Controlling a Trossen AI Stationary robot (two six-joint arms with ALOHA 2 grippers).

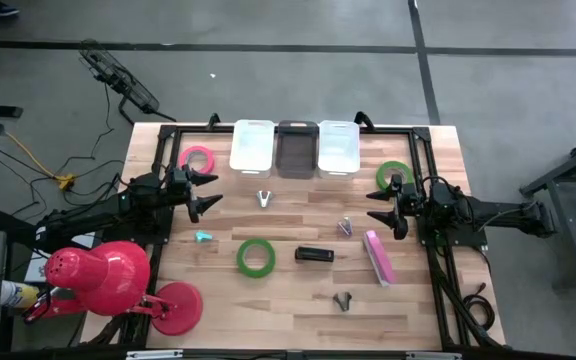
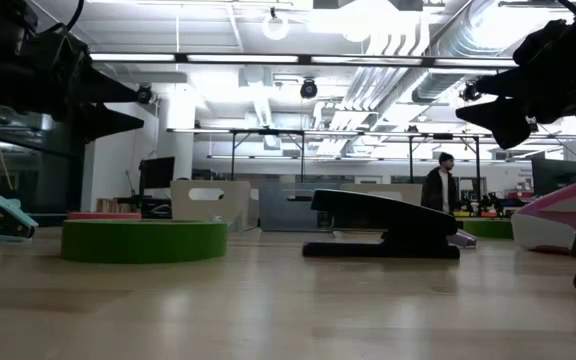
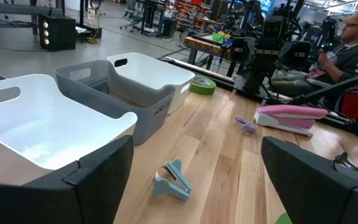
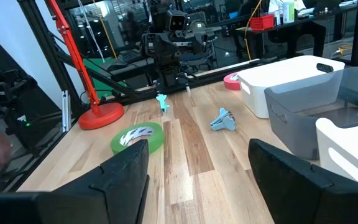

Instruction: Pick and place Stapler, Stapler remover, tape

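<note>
While both pincers hover wide open and empty — left pincer (image 1: 205, 194), right pincer (image 1: 386, 213) — the black stapler (image 1: 314, 254) lies mid-table; approach from above, jaws straddling its narrow sides.

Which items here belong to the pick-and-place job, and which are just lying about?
Job:
- black stapler
- pink stapler
- pale blue claw staple remover
- green tape ring, centre
- green tape ring under right arm
- pink-red tape ring
- three bins

Lying about:
- red desk lamp
</note>
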